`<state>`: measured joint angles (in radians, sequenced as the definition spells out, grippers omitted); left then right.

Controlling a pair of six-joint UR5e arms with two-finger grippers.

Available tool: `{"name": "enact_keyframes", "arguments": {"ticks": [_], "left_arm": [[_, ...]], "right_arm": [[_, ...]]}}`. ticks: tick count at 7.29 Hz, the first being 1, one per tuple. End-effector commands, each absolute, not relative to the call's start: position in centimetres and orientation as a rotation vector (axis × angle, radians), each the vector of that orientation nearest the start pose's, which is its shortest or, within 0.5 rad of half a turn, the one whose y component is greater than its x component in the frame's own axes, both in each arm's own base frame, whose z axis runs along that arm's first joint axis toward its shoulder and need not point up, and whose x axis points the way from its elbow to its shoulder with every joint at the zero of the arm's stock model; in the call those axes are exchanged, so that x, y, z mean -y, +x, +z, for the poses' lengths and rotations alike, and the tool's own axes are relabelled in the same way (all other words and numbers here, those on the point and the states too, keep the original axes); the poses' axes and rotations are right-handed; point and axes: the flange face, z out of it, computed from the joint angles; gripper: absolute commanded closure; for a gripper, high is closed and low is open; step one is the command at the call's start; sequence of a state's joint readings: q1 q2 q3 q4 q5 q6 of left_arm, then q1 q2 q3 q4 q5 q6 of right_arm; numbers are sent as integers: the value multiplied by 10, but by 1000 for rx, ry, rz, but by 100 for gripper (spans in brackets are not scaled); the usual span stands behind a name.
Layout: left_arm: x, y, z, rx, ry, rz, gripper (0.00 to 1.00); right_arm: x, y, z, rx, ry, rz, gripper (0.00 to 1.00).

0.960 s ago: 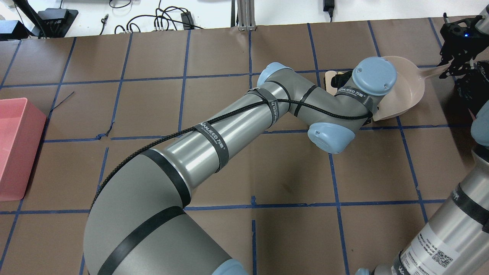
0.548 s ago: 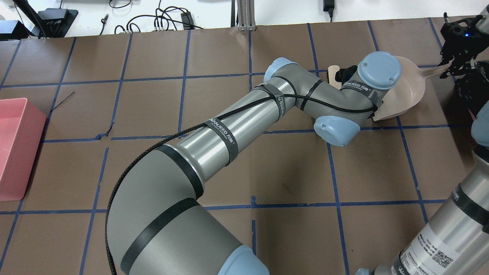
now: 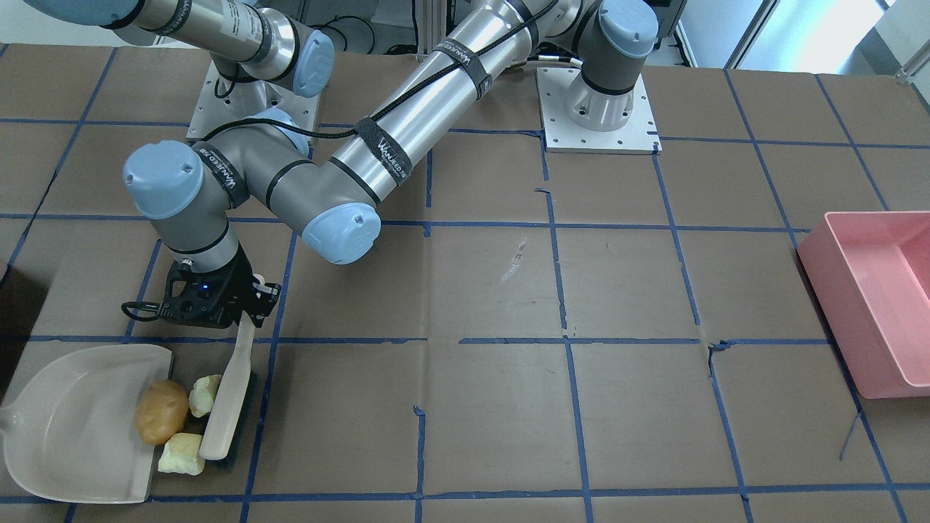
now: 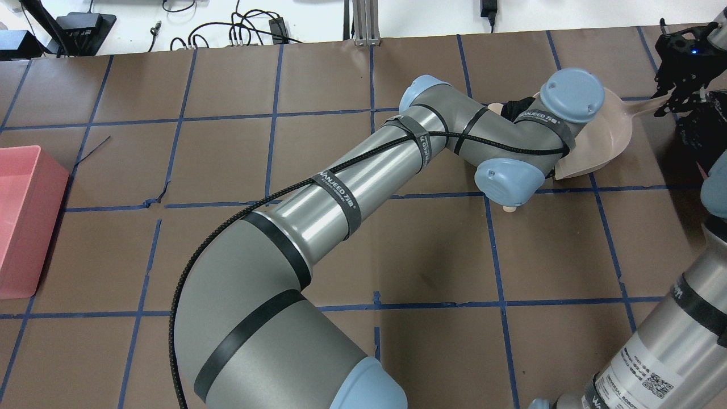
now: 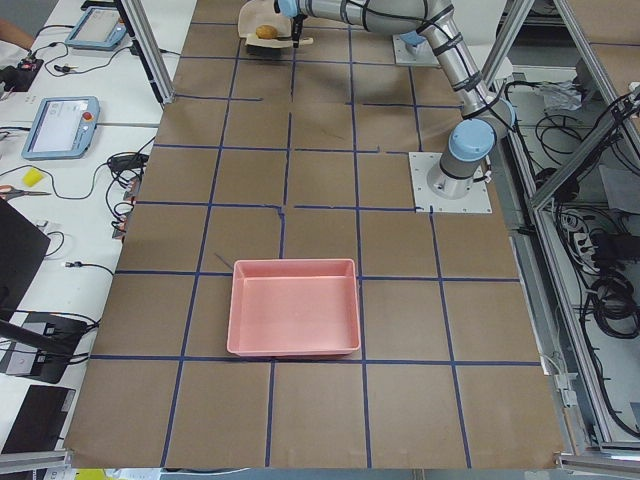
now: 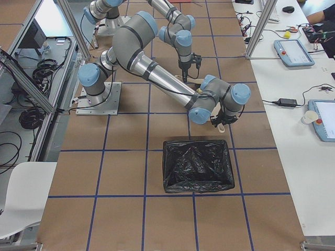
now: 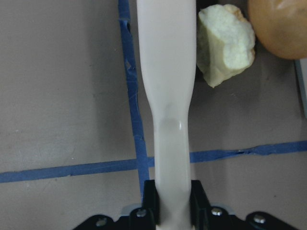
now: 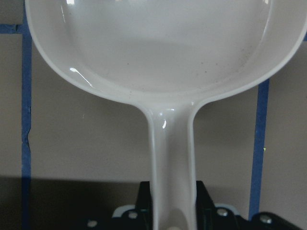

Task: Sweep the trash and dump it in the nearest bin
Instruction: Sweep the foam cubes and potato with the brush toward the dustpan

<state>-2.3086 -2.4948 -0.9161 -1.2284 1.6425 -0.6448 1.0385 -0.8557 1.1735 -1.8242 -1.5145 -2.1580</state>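
Note:
My left gripper [image 3: 245, 314] is shut on the cream handle of a brush [image 3: 227, 407] whose black bristles rest on the table. In the left wrist view the handle [image 7: 168, 96] runs up from the jaws. My right gripper [image 4: 667, 102] is shut on the handle of a beige dustpan [image 3: 65, 428], which lies flat; the handle shows in the right wrist view [image 8: 171, 158]. The tan-orange lump [image 3: 161, 412] sits on the pan's lip. Two pale foam chunks [image 3: 205, 394] [image 3: 181, 454] lie between the brush and the lip. In the overhead view the left arm hides the trash.
A black-bagged bin [image 6: 198, 164] stands near the dustpan on the robot's right. A pink bin [image 3: 872, 305] sits at the table's other end, also seen in the overhead view [image 4: 23, 221]. Blue tape lines grid the brown table.
My left arm has moved only slightly. The right arm and dustpan have not moved.

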Motion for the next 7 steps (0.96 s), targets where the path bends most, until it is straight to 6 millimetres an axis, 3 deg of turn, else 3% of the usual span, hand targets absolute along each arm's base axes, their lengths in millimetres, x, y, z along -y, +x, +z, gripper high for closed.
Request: {"name": "enact_keyframes", "arguments": {"ticks": [1, 4, 7], "left_arm": [[527, -650, 222, -3135, 120, -172, 98], [532, -654, 208, -3148, 117, -196, 98], [528, -660, 213, -3156, 135, -203, 98]], "right_arm": [[712, -258, 256, -2112, -2225, -61, 100], [712, -258, 256, -2112, -2224, -63, 100], [712, -258, 258, -2115, -2225, -64, 100]]}}
